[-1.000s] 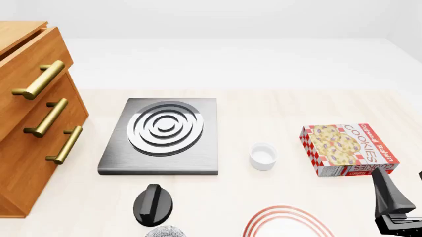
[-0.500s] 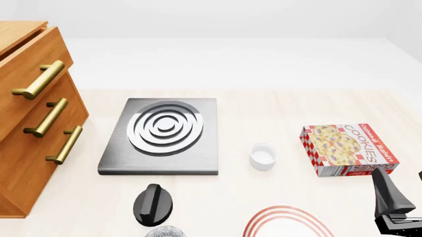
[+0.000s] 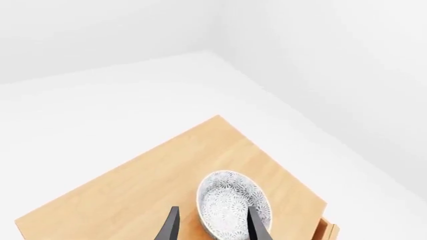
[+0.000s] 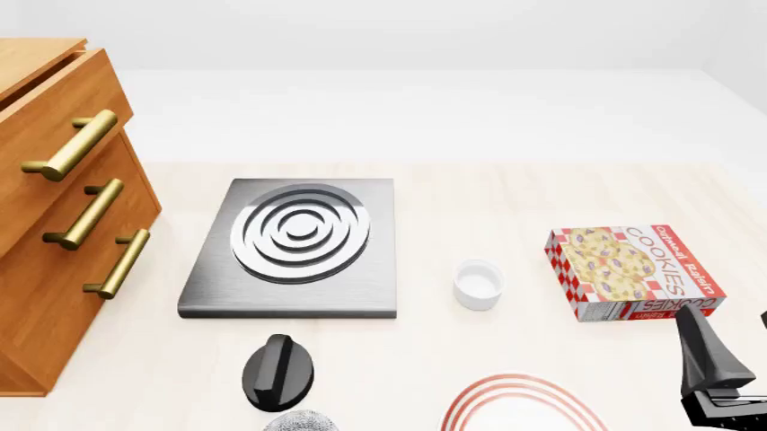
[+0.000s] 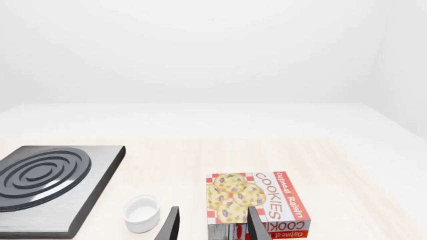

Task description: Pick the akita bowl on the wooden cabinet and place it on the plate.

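Observation:
In the left wrist view the akita bowl (image 3: 230, 205), speckled grey and white inside, rests on the orange-brown top of the wooden cabinet (image 3: 133, 190), near one corner. My left gripper (image 3: 212, 210) hangs well above it, open; one finger overlaps the bowl and bare wood shows between the other finger and the rim. The front view shows the cabinet (image 4: 60, 269) at the left and the red-ringed plate (image 4: 522, 388) cut by the bottom edge. My right gripper (image 5: 213, 209) is open and empty, low at the front view's right (image 4: 709, 377).
A square steel stove (image 4: 300, 235) lies mid-table, with a small white bowl (image 4: 479, 283) and a cookie box (image 4: 630, 269) to its right. A black rounded shape (image 4: 282, 373) sits above a speckled patch (image 4: 300, 420) at the bottom edge; I cannot tell what they are.

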Controlling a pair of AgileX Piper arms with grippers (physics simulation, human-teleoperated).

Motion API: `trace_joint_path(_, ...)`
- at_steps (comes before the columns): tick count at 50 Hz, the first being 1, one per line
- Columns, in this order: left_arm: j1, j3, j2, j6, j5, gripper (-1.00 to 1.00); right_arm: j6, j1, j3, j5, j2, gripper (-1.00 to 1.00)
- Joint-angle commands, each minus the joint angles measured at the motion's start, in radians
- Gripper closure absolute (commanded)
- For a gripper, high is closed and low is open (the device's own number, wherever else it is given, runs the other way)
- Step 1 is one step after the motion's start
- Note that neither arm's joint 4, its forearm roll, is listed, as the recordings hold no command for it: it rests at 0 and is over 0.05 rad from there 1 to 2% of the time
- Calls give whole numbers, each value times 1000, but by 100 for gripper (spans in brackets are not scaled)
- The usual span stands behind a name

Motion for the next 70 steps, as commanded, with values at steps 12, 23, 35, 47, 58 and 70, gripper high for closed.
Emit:
trace_joint_path(12, -9, 14, 35, -4, -29, -100, 0, 0, 0, 0, 0, -100)
trace_joint_path(23, -20, 11, 51, -1, -36, -100, 0, 0, 0, 0, 0, -100)
trace_joint_path(35, -22, 15, 74, -5, -49, -100, 0, 0, 0, 0, 0, -100)
trace_joint_path(47, -15, 26, 95, -20, -59, -100, 0, 0, 0, 0, 0, -100)
trace_joint_path(58, -18, 40, 114, -24, -71, -100, 0, 0, 0, 0, 0, -100)
trace_joint_path(70, -59, 46, 119, -44, -62, 100, 0, 0, 0, 0, 0, -100)
